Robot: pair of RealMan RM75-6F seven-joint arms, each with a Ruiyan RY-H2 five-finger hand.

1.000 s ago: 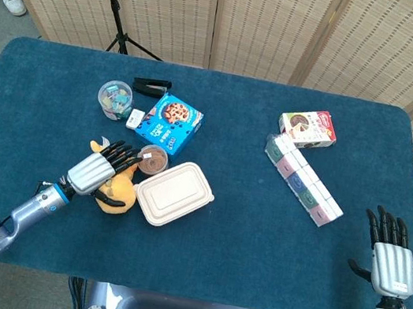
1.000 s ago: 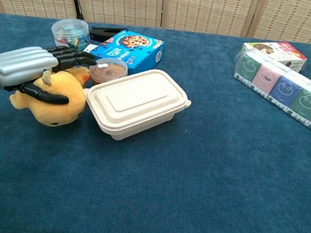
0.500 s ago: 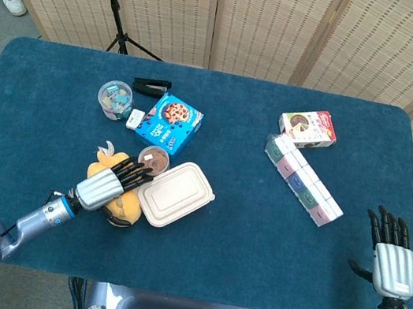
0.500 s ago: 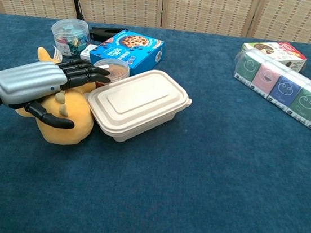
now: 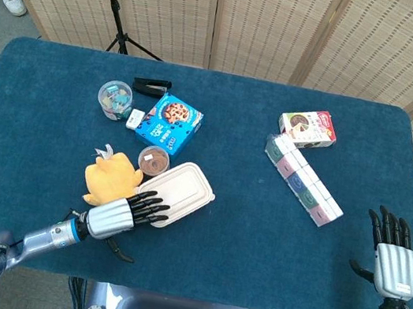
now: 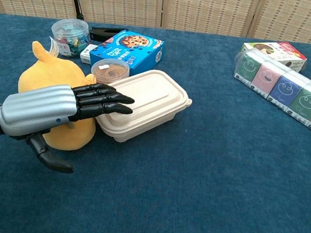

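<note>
Two hands visible. Left hand (image 6: 59, 113) empty, fingers spread flat above clamshell food box (image 6: 145, 104), beside yellow plush toy (image 5: 110, 178). Right hand (image 5: 391, 258) empty, fingers apart, well away. Risk: outstretched fingers may shove box against dessert cup (image 6: 109, 71).

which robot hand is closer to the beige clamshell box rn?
Left. The left robot hand reaches over the beige clamshell box at its near-left end, beside the yellow plush toy. The right robot hand is far off at the table's right edge, open.
</note>
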